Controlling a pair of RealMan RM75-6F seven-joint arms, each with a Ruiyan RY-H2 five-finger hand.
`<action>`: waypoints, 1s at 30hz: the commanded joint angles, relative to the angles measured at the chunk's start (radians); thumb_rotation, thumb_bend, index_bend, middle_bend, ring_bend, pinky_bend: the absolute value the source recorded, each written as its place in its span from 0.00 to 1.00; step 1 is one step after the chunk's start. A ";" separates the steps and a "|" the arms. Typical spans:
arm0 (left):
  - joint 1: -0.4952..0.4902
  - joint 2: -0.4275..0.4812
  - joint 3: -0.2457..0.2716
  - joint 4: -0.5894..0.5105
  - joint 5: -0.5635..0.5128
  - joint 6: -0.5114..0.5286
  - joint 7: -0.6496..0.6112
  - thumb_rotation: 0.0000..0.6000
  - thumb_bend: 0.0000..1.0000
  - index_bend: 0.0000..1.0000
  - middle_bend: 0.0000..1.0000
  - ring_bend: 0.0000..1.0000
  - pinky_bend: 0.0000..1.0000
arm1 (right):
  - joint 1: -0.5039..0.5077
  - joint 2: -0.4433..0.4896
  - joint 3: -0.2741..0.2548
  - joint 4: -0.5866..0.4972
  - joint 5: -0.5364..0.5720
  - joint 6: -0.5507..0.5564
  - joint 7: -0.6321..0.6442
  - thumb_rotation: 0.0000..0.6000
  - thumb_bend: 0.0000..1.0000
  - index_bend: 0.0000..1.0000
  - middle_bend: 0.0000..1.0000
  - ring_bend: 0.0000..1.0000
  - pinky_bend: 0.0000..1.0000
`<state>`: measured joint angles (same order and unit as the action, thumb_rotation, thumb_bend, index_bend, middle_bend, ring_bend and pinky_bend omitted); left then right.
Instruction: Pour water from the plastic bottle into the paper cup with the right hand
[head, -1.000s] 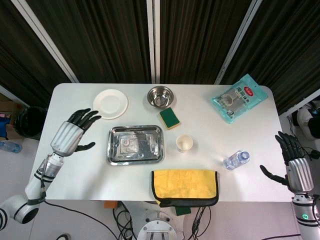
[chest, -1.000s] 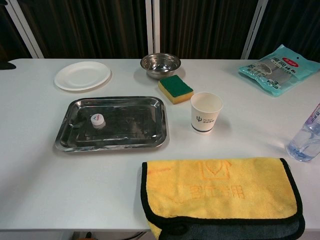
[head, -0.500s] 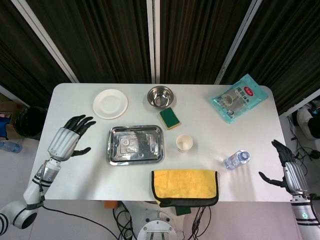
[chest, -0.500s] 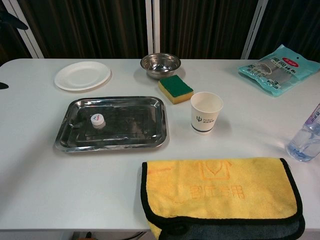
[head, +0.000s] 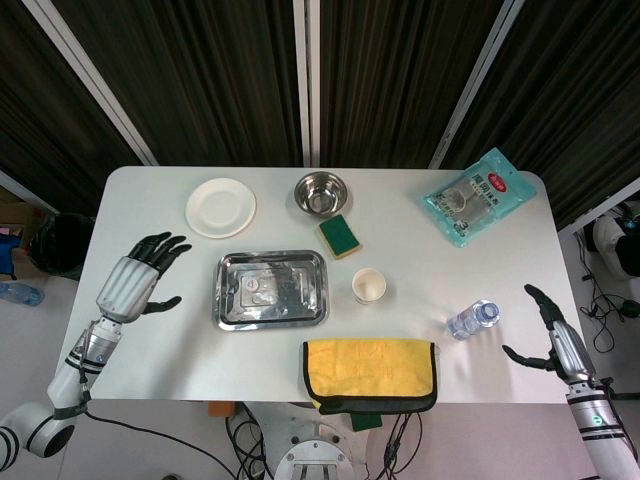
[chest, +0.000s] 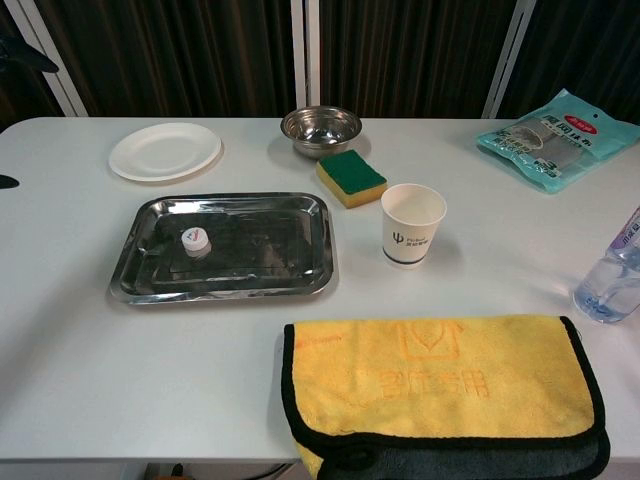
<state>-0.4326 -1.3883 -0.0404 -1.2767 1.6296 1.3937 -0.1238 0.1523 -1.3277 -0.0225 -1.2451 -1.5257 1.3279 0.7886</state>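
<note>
While the right hand (head: 553, 343) hovers with fingers apart beside the plastic bottle (head: 472, 319), the reach is in hand; next it must grip the bottle.

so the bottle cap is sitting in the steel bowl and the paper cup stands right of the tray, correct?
Not quite. The bottle cap lies inside the tray, near its left part, not in the steel bowl, which holds nothing that I can see. The chest view shows this most clearly. The rest holds: the paper cup stands upright to the right of the tray.
</note>
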 joint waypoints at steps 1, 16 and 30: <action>0.001 -0.001 0.000 0.001 0.001 0.002 0.001 1.00 0.09 0.18 0.16 0.11 0.17 | 0.022 -0.007 -0.002 0.009 -0.005 -0.040 0.064 1.00 0.16 0.00 0.00 0.00 0.00; -0.007 -0.009 0.002 0.002 0.004 -0.011 0.033 1.00 0.09 0.18 0.16 0.11 0.17 | 0.073 -0.090 -0.016 0.151 -0.054 -0.085 0.105 1.00 0.18 0.00 0.00 0.00 0.00; -0.006 -0.008 0.007 -0.009 0.008 -0.012 0.052 1.00 0.09 0.18 0.16 0.11 0.16 | 0.077 -0.191 -0.014 0.278 -0.075 -0.031 0.144 1.00 0.18 0.00 0.00 0.00 0.00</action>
<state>-0.4387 -1.3964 -0.0333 -1.2854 1.6378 1.3814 -0.0721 0.2279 -1.5165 -0.0357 -0.9694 -1.5995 1.2960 0.9305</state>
